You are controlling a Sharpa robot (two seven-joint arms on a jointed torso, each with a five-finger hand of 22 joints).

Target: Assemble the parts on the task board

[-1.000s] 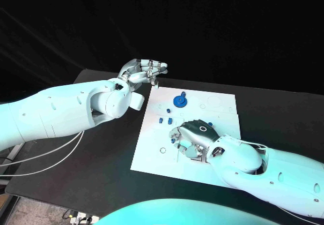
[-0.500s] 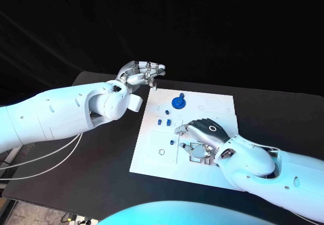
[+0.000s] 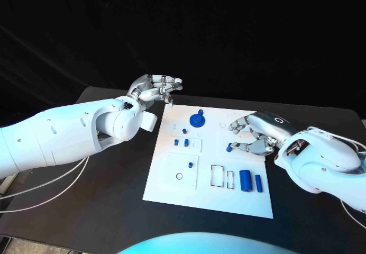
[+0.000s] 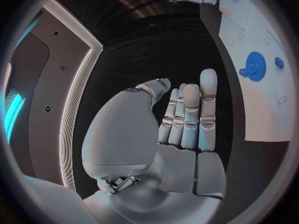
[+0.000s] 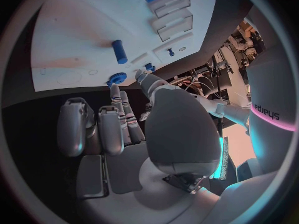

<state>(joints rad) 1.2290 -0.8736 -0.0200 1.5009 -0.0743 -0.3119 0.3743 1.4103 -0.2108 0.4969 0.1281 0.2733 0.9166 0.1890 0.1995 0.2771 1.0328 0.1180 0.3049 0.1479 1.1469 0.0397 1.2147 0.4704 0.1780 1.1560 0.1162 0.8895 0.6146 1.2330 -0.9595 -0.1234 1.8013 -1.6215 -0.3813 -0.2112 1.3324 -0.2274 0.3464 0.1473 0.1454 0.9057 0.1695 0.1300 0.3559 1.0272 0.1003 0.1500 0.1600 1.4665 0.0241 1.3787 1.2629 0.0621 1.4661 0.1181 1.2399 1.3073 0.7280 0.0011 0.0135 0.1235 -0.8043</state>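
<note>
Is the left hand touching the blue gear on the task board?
Apart. In the head view the left hand sits off the task board beyond its far corner, with bare board between it and the blue gear.

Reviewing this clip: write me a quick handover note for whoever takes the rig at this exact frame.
Left hand: holds nothing, fingers half curled, above the table beyond the far left corner of the white task board.
Right hand: curled above the board's right side; holds nothing.
On the board: round blue gear at the far end, four small blue pegs below it, a small blue piece by the right hand's fingers, two blue cylinders lying near the near right corner.
Done: nothing clearly assembled.
Left: seat the loose pieces.
</note>
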